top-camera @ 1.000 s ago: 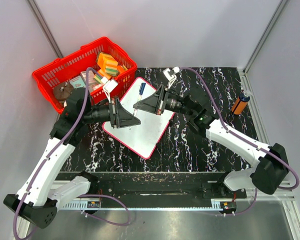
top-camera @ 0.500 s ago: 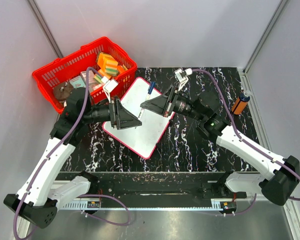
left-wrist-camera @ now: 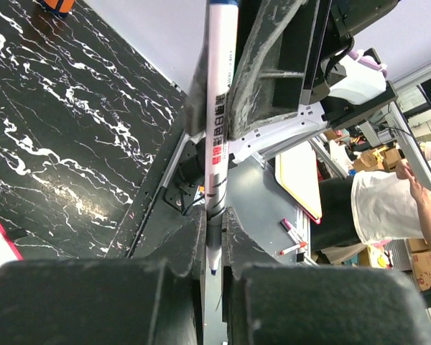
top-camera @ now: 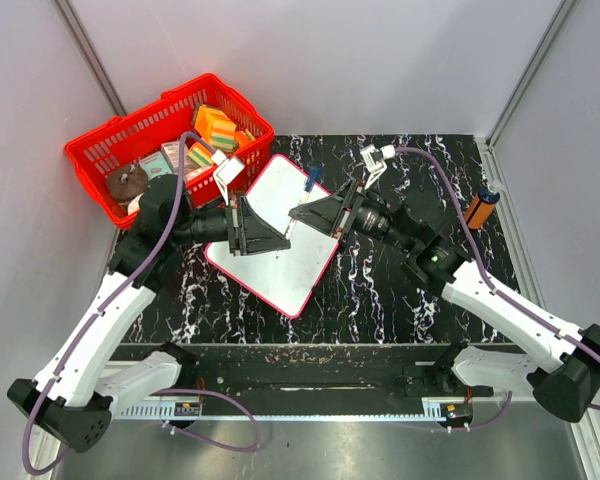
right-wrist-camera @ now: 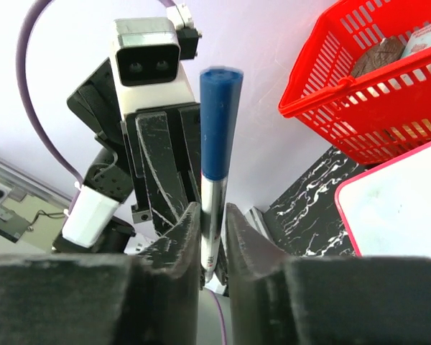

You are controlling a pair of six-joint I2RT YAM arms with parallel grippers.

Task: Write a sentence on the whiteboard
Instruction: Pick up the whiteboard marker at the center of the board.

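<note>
The whiteboard (top-camera: 280, 268) lies flat on the black marbled table, and its visible part is plain white; the sentence is not in view. Above it a white marker with a blue cap (top-camera: 313, 178) stands between both grippers. My left gripper (top-camera: 279, 238) is shut on the marker's (left-wrist-camera: 220, 129) tip end, the blue nib poking down between its fingers (left-wrist-camera: 213, 215). My right gripper (top-camera: 299, 212) faces it from the right and is opening around the barrel (right-wrist-camera: 211, 215) below the cap (right-wrist-camera: 219, 122). A corner of the board (right-wrist-camera: 406, 205) shows at the right.
A red basket (top-camera: 92, 150) full of boxes and sponges stands at the back left, touching the board's far corner. It also shows in the right wrist view as the basket (right-wrist-camera: 359, 108). An orange and black cylinder (top-camera: 480, 208) lies at the far right by the wall.
The right arm has carried the marker right a little. The left gripper shut a little further on the marker's tip end.
</note>
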